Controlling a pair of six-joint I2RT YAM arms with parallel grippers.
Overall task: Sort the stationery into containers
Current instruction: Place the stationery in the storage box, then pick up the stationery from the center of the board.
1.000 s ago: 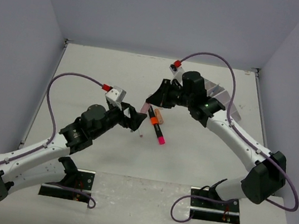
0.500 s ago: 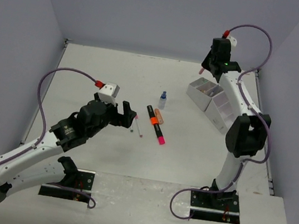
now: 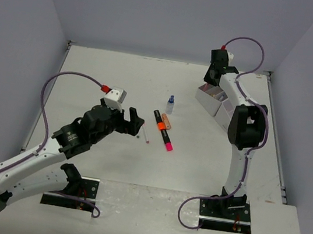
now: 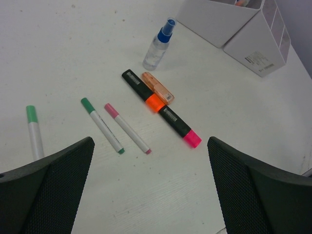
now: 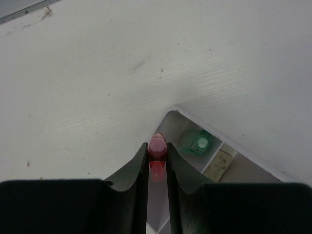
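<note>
Highlighter (image 5: 157, 145) sits pinched in right gripper (image 5: 157, 155) over the organizer (image 3: 208, 103) at two o'clock; left gripper (image 4: 149, 142) gapes above pens (image 4: 102, 131).

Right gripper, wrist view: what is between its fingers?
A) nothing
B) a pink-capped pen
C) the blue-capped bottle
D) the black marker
B: the right gripper is closed on a pink-capped pen, held over a corner compartment of the white organizer. The top view shows the blue-capped bottle and black marker far from it.
</note>
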